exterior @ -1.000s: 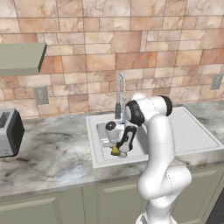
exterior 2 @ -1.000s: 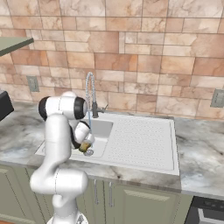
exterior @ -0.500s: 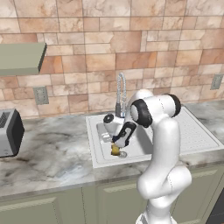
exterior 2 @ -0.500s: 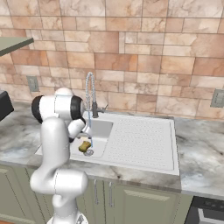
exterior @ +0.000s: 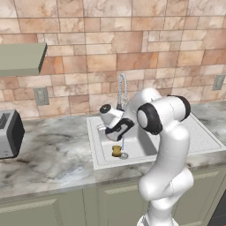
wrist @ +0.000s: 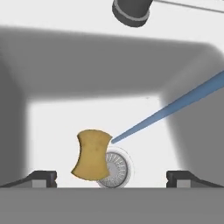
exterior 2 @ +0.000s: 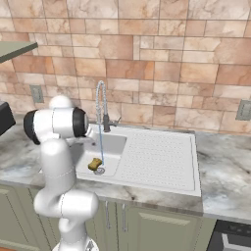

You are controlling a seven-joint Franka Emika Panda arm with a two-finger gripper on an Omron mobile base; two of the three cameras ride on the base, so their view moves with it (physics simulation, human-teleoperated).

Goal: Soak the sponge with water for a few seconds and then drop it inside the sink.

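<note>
The yellow-ochre sponge point(exterior: 116, 151) lies loose on the floor of the pale sink point(exterior: 99, 152), just left of the round drain point(exterior: 124, 155). It also shows as the sponge point(exterior 2: 94, 163) and, partly covering the drain point(wrist: 117, 169), as the sponge point(wrist: 91, 154). A thin blue stream of water point(exterior: 123, 143) falls from the coiled tap point(exterior 2: 101, 105) and lands at the sponge's right edge point(wrist: 170, 110). My gripper point(exterior: 115, 129) hangs above the basin, open, with the sponge well below its fingertips point(wrist: 41, 177) and touching neither.
A ribbed drainboard point(exterior 2: 157, 157) lies right of the basin. A dark toaster point(exterior: 9, 134) stands on the marble counter at the far left under a grey shelf point(exterior: 22, 57). The tap's nozzle point(wrist: 131, 9) hangs over the basin. My own arm crosses the sink's front.
The hand has risen up out of the basin and away from the sponge, which stays at the bottom by the drain. The jaws stay wide.
</note>
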